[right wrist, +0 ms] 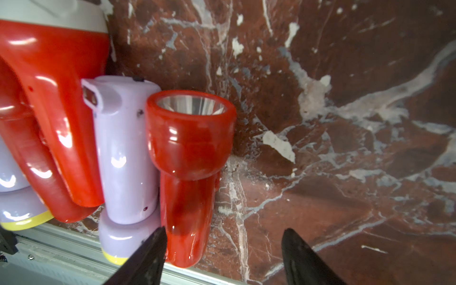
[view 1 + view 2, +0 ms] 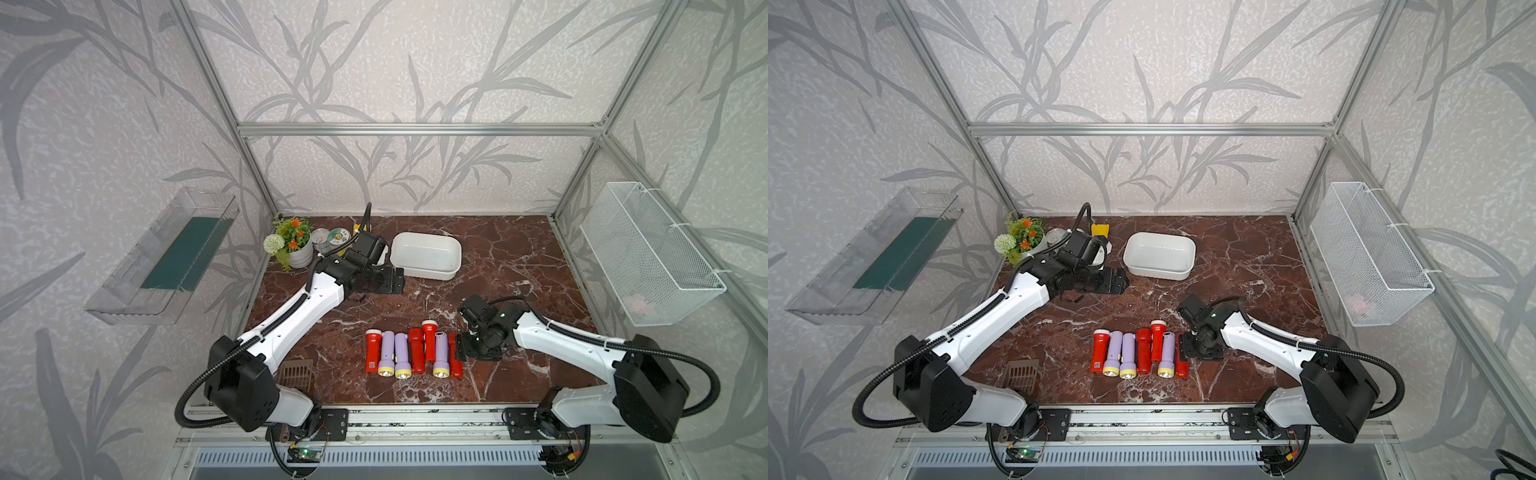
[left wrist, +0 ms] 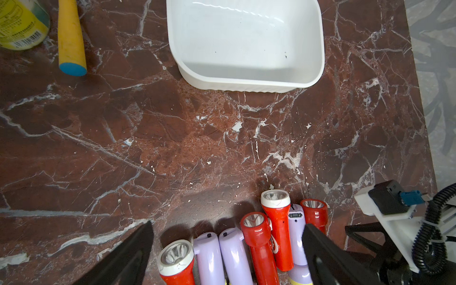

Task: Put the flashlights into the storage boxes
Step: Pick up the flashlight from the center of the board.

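Black, spread wide and empty: left end effector (image 2: pixel 400 281), poised just beside the white storage box (image 2: pixel 428 271), near corner closest to its tips. Best left there, out of the drop path. Inside the box, nothing yet.

Well short of that end effector, toward the arm bases, and directly left of the other: seven flashlights (image 2: pixel 411 353) lying side by side on the marble tabletop (image 2: pixel 519 270), bodies touching, none boxed.

Low over the row's right end: right end effector (image 1: pixel 224 229), partly open, gripping nothing. Between its fingers, the handle of the outermost red flashlight (image 1: pixel 190 148), crowded against one fingertip (image 1: pixel 155 244), possibly touching; beside the other, only bare marble.

Judging from this, a grasp about to close. Shift a touch toward the lilac neighbour (image 1: pixel 125 153), seating the crowded fingertip in the seam rather than on either body. Descend far enough to bracket the handle with both tips, below the flared head. Close slowly and squarely; expect slick, glossy plastic, so squeeze firmly. Avoid dragging the lilac one along. Lift straight up before swinging to the box, well ahead and leftward of this end effector. Lay lengthwise on the bare floor, then release.
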Robot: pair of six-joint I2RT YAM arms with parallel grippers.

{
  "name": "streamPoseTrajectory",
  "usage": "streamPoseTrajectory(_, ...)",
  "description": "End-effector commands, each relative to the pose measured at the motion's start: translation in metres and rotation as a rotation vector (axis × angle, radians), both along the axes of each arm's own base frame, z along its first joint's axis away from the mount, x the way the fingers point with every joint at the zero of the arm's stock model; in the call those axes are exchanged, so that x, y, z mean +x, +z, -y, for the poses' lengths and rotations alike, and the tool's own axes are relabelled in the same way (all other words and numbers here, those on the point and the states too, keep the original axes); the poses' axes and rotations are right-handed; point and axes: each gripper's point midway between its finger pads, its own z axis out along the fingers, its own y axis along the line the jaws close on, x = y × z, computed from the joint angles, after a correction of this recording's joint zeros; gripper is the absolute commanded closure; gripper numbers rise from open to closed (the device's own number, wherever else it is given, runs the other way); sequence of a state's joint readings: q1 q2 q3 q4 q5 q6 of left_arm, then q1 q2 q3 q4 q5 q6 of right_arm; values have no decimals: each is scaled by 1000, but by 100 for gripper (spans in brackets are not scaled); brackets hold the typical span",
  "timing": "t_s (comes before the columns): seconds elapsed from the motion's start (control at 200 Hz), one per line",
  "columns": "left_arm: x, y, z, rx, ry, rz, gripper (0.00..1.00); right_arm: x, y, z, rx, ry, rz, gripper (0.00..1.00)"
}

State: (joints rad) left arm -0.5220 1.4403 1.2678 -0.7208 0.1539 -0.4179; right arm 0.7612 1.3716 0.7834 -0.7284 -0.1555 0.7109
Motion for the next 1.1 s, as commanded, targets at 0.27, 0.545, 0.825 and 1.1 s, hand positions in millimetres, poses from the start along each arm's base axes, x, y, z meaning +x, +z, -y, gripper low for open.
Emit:
streamPoseTrajectory(0.27, 26, 14, 11, 25, -54, 44, 3, 8, -2, -9, 7, -10, 13, 27)
streamPoseTrajectory(0.545, 41, 12, 15, 25, -87, 28, 3, 10, -8, -13, -1, -28, -2, 29)
streamPoseTrajectory(0.825, 48, 8, 7, -3, -42, 13, 3, 9, -20, -14, -28, -39, -29, 30)
streamPoseTrajectory(1.1, 45, 10, 4, -9, -26, 16, 4, 10, -23, -17, -41, -22, -46, 40)
